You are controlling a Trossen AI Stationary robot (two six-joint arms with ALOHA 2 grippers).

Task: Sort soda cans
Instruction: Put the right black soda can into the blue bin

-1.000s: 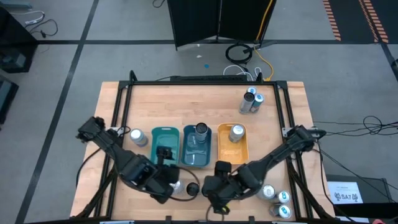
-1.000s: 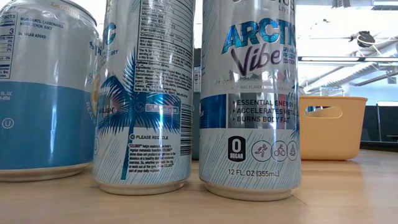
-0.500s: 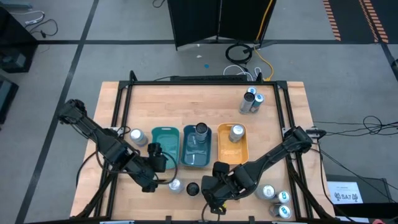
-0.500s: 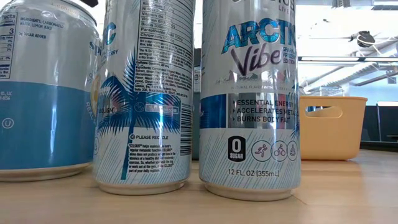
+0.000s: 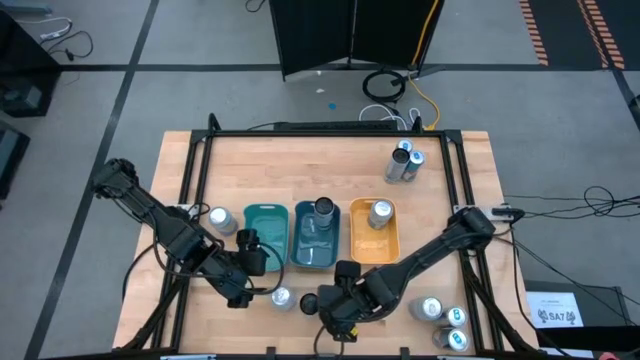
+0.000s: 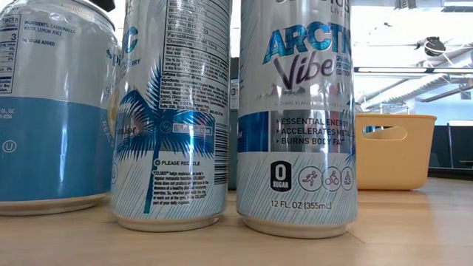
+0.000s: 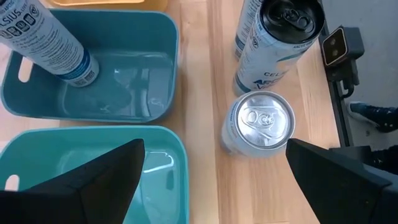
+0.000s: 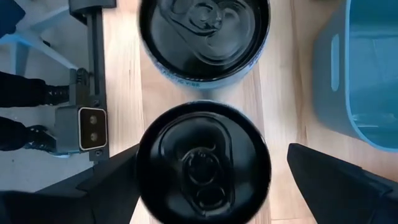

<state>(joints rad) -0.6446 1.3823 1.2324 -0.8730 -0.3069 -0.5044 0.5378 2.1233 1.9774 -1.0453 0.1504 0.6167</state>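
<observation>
Looking down on the table (image 5: 300, 160): three trays sit side by side mid-table. The light teal tray (image 5: 266, 228) on the left has no can in it, the darker blue tray (image 5: 312, 246) in the middle has one can (image 5: 323, 209) at its far end, and the orange tray (image 5: 374, 242) on the right has a silver can (image 5: 380, 213) too.

The left gripper (image 5: 250, 245) hangs over the near-left corner of the light teal tray, fingers spread wide, holding nothing. Its wrist camera shows a silver-top can (image 7: 257, 123) and a black-top can (image 7: 273, 40) on bare wood just beside the tray walls. Another silver can (image 5: 219, 220) stands left of that tray, and one small silver can (image 5: 281, 298) sits close to the near edge.

The right gripper (image 5: 330, 305) is down at the near edge, centre, jaws wide, straddling a black-top can (image 8: 204, 163) without touching it, with a second black-top can (image 8: 204, 38) just to its left. The frame rail is right there, so it's tight.

More cans (image 5: 403, 162) cluster at the far-right corner, and another bunch (image 5: 443, 318) sits at the near-right corner. The far half of the table is mostly open wood. The low view is mostly blocked by three cans (image 6: 295, 111) up close.
</observation>
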